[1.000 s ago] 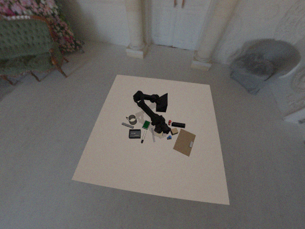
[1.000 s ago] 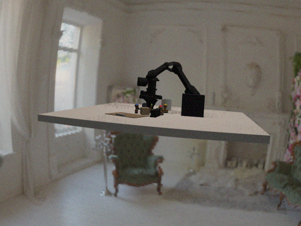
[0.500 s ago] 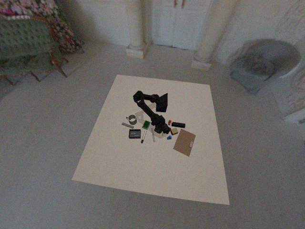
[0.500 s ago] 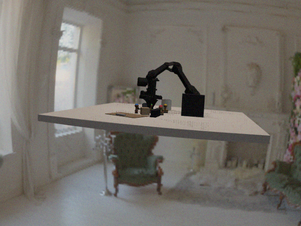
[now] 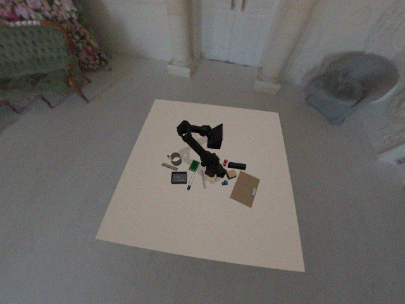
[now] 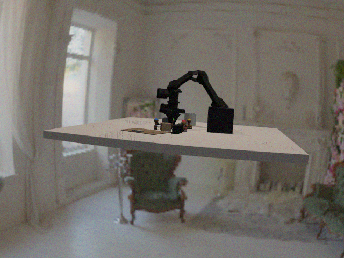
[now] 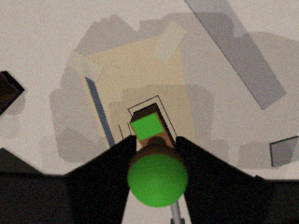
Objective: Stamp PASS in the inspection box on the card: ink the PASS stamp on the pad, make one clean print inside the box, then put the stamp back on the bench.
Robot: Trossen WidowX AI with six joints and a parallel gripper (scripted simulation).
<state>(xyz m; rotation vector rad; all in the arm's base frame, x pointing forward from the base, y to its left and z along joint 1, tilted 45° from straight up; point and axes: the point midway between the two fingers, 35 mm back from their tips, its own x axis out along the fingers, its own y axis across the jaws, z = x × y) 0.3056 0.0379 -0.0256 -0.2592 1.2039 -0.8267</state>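
Observation:
My gripper is shut on a stamp with a green ball knob and a brown body with a green top patch. The stamp is upright over the beige card, its foot within the thin black box outline. Whether it touches the card cannot be told; its underside and any print beneath are hidden. The card has a blue stripe and pale tape at two corners. A green pad lies left of the gripper in the top view.
A grey strip lies beside the card. A blue-knobbed stamp, a red-knobbed stamp, a tan block and a brown clipboard stand or lie right. A dark tray and grey mug are left.

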